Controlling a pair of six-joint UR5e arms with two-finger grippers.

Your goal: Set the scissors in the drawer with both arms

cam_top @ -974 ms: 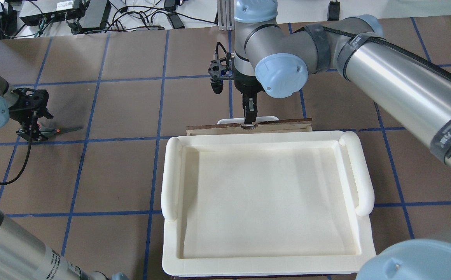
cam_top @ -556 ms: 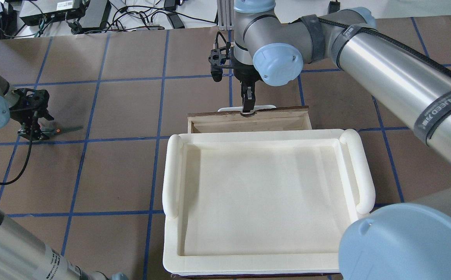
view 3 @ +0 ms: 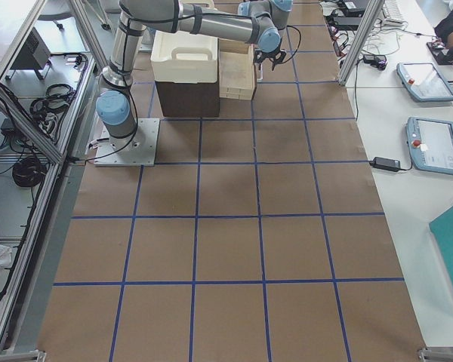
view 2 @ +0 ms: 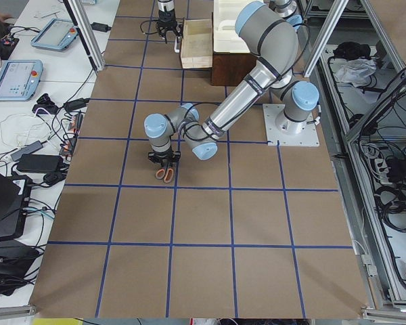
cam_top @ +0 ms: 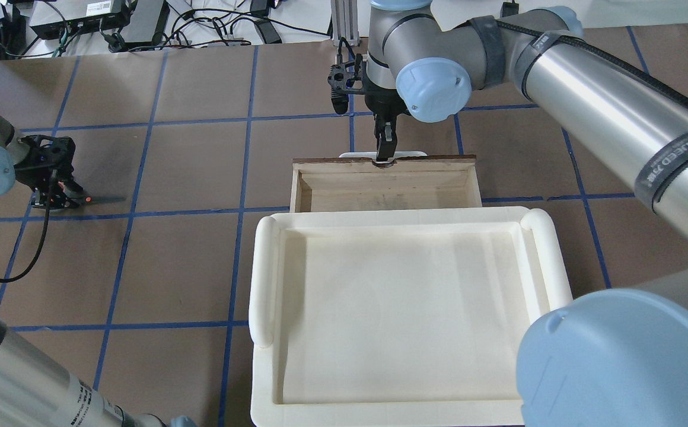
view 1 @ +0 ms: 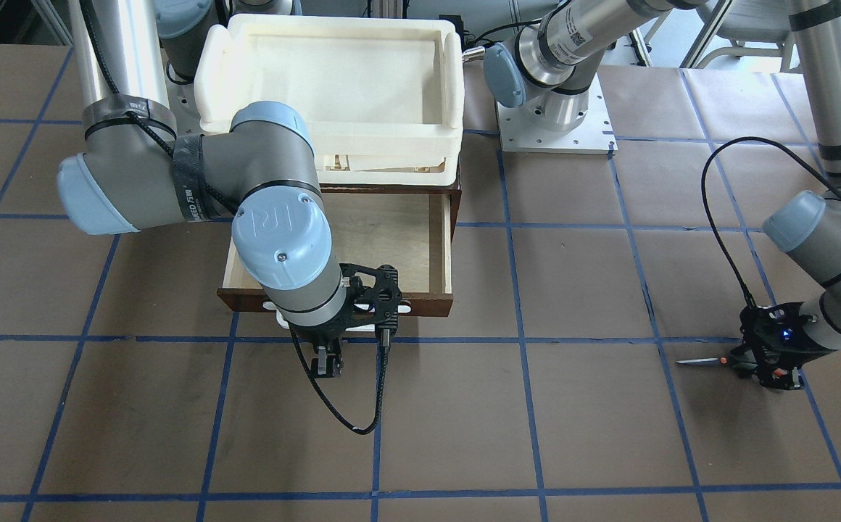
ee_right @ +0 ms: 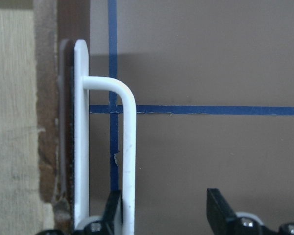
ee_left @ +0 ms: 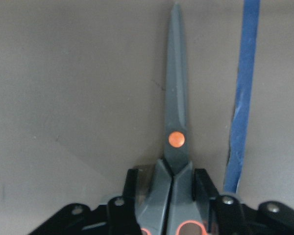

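Observation:
The scissors (cam_top: pixel 98 200) lie on the brown table at far left, blades pointing right; they also show in the front view (view 1: pixel 703 360) and the left wrist view (ee_left: pixel 176 122). My left gripper (cam_top: pixel 59 200) (ee_left: pixel 169 188) is closing on their grey, orange-lined handles. The drawer (cam_top: pixel 379 190) (view 1: pixel 391 232) stands pulled out from under the foam tray, its pale interior bare. My right gripper (cam_top: pixel 385 155) (ee_right: pixel 166 210) is open at the white bar handle (ee_right: pixel 130 147), which runs between the fingers close against one of them.
The cream-white foam tray (cam_top: pixel 400 216) sits on top of the dark cabinet (view 3: pixel 185 98) that holds the drawer. The right arm's elbow (view 1: pixel 275 232) hangs over the drawer's near-left part in the front view. Blue tape lines grid the table.
The right gripper has pulled the drawer further out, away from the robot, exposing more of its interior. The left gripper has partly closed around the scissors' handles.

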